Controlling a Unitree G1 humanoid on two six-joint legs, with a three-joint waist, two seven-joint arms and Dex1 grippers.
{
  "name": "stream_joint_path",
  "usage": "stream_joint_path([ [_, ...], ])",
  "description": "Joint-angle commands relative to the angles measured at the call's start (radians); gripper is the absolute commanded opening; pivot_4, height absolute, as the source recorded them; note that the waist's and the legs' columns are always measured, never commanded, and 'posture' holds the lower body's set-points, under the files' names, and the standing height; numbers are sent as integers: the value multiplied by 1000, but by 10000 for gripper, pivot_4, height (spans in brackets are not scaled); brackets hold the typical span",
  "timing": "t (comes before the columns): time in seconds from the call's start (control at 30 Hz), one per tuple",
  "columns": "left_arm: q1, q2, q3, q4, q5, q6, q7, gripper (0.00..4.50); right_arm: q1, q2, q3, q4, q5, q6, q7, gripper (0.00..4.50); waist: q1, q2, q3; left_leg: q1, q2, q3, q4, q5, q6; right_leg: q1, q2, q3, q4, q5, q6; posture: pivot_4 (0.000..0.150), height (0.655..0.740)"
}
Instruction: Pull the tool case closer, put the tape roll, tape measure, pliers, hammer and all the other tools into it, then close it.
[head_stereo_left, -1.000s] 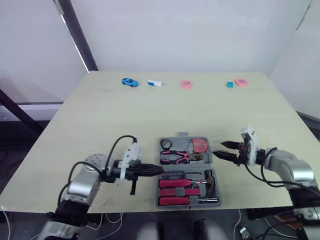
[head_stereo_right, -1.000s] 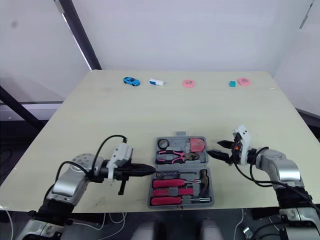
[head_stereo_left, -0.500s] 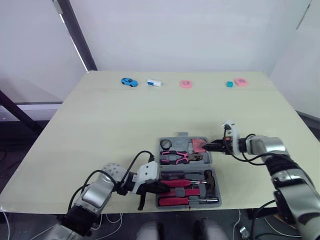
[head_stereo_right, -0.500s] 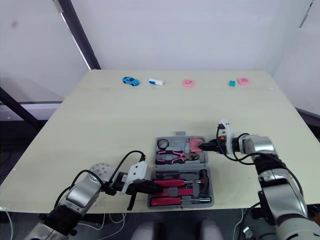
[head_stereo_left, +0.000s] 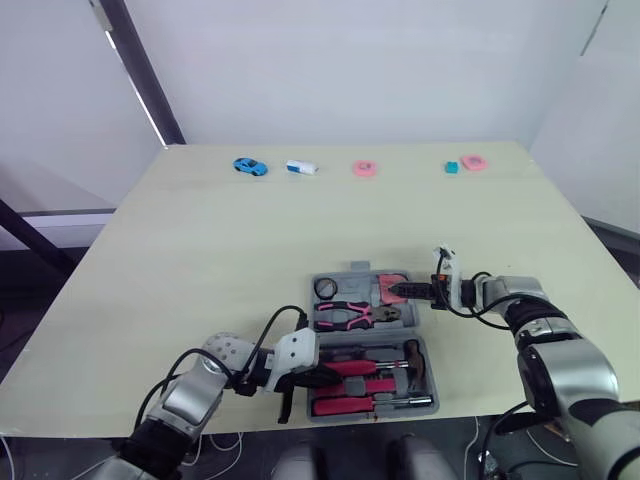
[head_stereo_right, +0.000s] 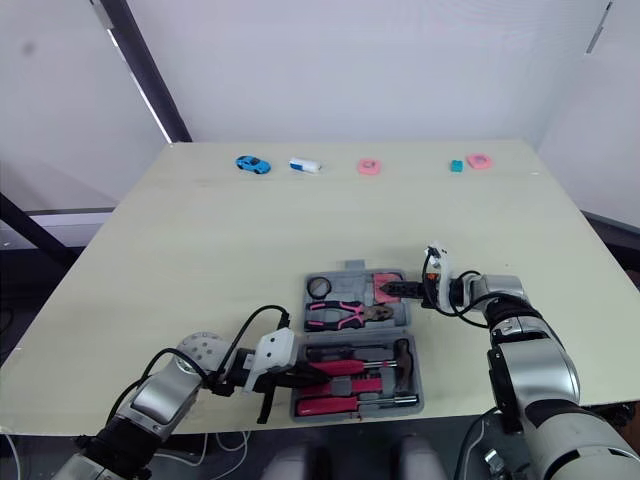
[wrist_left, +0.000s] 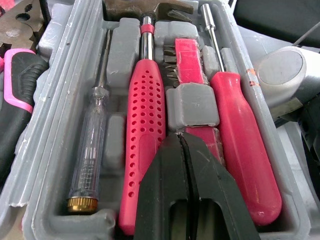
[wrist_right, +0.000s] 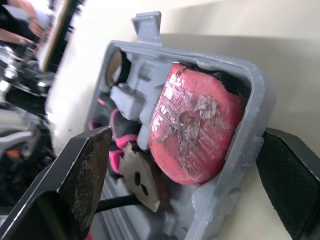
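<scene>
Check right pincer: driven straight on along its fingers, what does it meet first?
Probably the grey corner wall of the tool case, with the pink tape measure right behind it. The right pincer is open, its fingers straddling that corner. Depth is unclear, so contact may be near.

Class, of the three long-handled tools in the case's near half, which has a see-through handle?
The slim tester screwdriver with the brass end cap; the hammer and the other screwdriver have red handles.

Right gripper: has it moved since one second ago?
Yes. The right gripper moved in from beside the tool case to its far right corner, jaws open.
</scene>
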Motion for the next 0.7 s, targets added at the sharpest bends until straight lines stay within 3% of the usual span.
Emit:
stream_joint_path([
  [0.03, 31, 6, -31, 15, 27, 26, 9, 0, -15, 21, -40, -12, 30, -38, 83, 44389, 0, 0, 0, 0, 0, 0, 0, 0, 0, 0, 0, 0, 0, 0, 0, 1500, 7400],
  [0.4, 59, 18, 21, -2, -35, 49, 20, 0, -21, -18, -37, -87, 36, 16, 250, 44389, 1, 1, 1, 0, 0, 0, 0, 0, 0, 0, 0, -1, 0, 0, 0, 1500, 7400],
  [0.7, 155, 83, 143, -137, -162, 141, 20, 0, 140, -135, 23, -501, 153, 231, 385, 44389, 5, 1, 1, -2, 0, -2, 0, 0, 0, -2, -1, 0, 0, 0, 0, 1500, 7400],
])
